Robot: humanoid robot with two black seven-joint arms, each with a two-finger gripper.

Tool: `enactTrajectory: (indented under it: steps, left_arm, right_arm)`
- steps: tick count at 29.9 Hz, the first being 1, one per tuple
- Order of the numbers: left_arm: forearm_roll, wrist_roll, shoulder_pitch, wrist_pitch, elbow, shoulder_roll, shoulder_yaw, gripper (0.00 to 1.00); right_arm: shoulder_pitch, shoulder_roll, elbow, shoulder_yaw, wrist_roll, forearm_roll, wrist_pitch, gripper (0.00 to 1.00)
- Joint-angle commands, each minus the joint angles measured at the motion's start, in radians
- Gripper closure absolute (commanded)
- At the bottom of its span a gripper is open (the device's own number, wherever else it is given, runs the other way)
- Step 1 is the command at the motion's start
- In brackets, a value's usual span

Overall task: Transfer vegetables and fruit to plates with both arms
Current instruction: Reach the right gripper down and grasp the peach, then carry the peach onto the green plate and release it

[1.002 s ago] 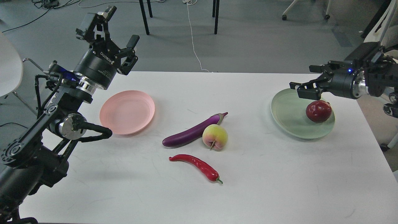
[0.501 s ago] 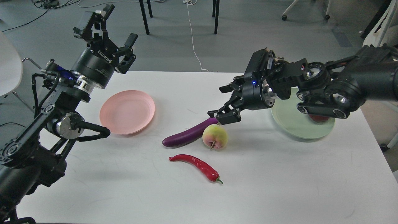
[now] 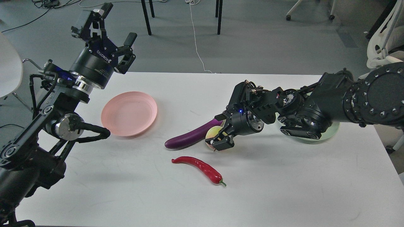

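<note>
My right gripper (image 3: 219,132) is low over the yellow-pink peach (image 3: 211,131), its two fingers open on either side of it; the peach is mostly hidden. The purple eggplant (image 3: 189,137) lies just left of the peach, touching it. The red chili pepper (image 3: 202,168) lies nearer the front of the table. The pale pink plate (image 3: 129,113) stands empty at the left. The pale green plate (image 3: 335,126) is mostly covered by my right arm, and the dark red fruit is hidden behind that arm. My left gripper (image 3: 115,24) is open and empty, raised high beyond the pink plate.
The white table (image 3: 284,183) holds everything. Behind it are black chair legs (image 3: 146,15) and a white cable (image 3: 195,37) on the floor. A white chair (image 3: 9,69) stands at the left, an office chair (image 3: 378,47) at the right.
My right arm has swung left from the green plate, across the table, and down over the peach. My left gripper has drifted slightly up and left.
</note>
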Motion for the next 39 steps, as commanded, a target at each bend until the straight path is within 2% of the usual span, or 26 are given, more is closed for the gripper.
enactTrajectory:
  steps: [1,4,8,13,17,24,31,39]
  left_arm:
    - [0.0,0.0,0.002,0.0,0.0,-0.002,0.0,0.02]
    - [0.0,-0.003,0.005,-0.002,0.0,0.0,0.0,0.02]
    - [0.0,-0.003,0.005,-0.002,0.0,0.001,-0.002,0.02]
    - [0.0,-0.001,0.005,-0.002,0.0,0.001,-0.003,0.02]
    - [0.0,-0.004,0.005,0.002,0.0,0.001,-0.005,0.02]
    - [0.0,0.0,0.005,0.002,-0.007,0.004,-0.005,0.02]
    - [-0.002,0.002,0.005,-0.005,-0.012,0.026,-0.003,0.02]
    - [-0.002,0.0,0.006,-0.002,-0.024,0.036,0.0,0.02]
  right_arm:
    - [-0.01,0.0,0.0,-0.012,0.0,0.001,0.0,0.06]
    - [-0.011,0.0,0.0,-0.014,0.0,-0.001,0.0,0.08]
    - [-0.02,0.0,0.0,-0.015,0.0,-0.001,0.0,0.17]
    - [-0.03,0.0,-0.002,-0.037,0.0,-0.002,0.002,0.48]
    - [-0.022,0.0,0.0,-0.048,0.0,-0.001,0.0,0.64]
    - [0.068,0.0,0.024,-0.023,0.0,0.004,-0.058,0.65]
    - [0.167,-0.191,0.033,-0.011,0.0,-0.036,-0.061,0.64]
    - [0.095,-0.391,-0.012,-0.049,0.0,-0.093,-0.063,0.63]
